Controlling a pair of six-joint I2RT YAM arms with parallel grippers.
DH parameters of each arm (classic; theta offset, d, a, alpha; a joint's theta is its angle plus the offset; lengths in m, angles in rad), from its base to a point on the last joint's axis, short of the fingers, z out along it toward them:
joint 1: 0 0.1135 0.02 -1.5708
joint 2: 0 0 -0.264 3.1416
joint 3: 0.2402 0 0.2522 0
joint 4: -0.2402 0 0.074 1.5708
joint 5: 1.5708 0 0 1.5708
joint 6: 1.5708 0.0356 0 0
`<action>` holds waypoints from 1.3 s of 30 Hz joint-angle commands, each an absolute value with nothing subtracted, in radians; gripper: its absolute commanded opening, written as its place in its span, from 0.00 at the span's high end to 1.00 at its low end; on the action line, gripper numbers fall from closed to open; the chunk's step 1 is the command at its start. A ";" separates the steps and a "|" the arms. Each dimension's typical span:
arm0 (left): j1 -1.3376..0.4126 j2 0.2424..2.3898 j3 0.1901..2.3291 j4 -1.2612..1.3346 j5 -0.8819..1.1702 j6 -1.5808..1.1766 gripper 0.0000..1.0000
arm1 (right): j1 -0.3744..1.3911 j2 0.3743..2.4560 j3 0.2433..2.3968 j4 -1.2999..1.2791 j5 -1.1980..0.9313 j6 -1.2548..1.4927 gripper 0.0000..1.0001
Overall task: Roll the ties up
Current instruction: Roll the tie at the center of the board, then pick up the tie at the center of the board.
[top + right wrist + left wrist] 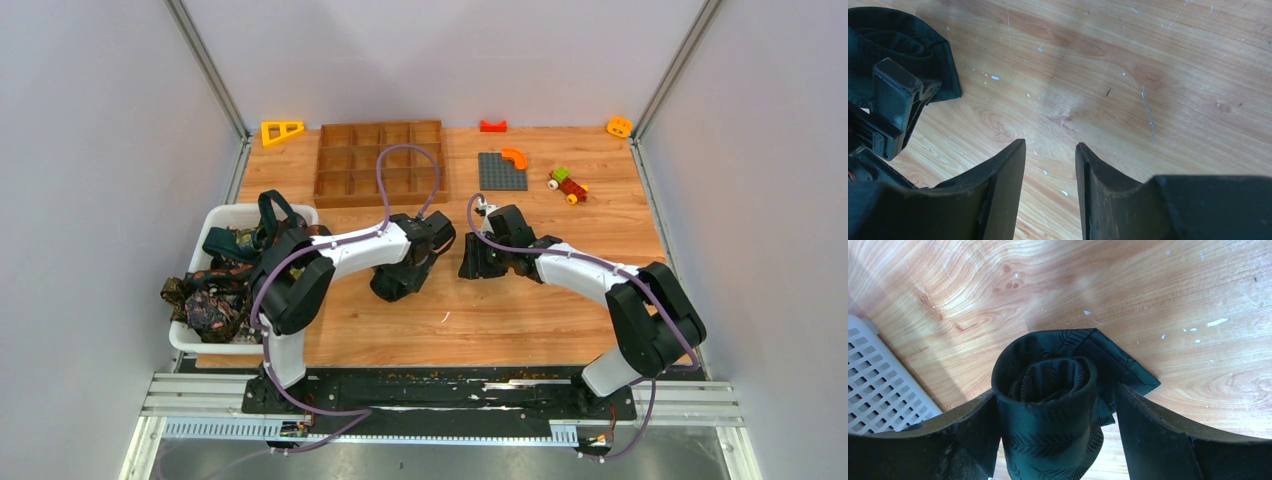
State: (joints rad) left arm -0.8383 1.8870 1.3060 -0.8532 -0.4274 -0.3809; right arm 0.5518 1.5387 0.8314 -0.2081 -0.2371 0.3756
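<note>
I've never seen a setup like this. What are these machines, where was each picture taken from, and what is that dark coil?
These are two robot arms bolted to a wooden table. The wide picture looks down from above; the other two come from a camera on each wrist, showing that arm's two fingers. The left gripper stands around a dark green tie rolled into a coil, jaws open. The right gripper is open and empty. A white basket on the left holds more ties; a wooden tray and a toy car sit at the back.

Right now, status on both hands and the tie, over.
Left hand open, straddling upright rolled tie. Right hand open, empty. Other ties in basket; nothing blocking.
</note>
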 commanded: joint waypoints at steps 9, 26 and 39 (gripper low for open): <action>-0.847 1.743 1.304 -0.812 -0.364 -0.413 0.13 | 0.546 1.537 0.830 -0.167 -0.241 0.363 0.57; -0.845 1.689 1.242 -0.768 -0.346 -0.430 0.49 | 0.547 1.542 0.834 -0.170 -0.243 0.363 0.57; -0.845 1.682 1.238 -0.766 -0.357 -0.488 0.56 | 0.551 1.531 0.825 -0.160 -0.241 0.385 0.58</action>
State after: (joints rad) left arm -0.8387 1.7279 1.2442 -0.7876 -0.3462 -0.4400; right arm 0.5518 1.5387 0.8314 -0.2073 -0.2371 0.3756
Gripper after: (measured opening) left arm 0.434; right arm 0.426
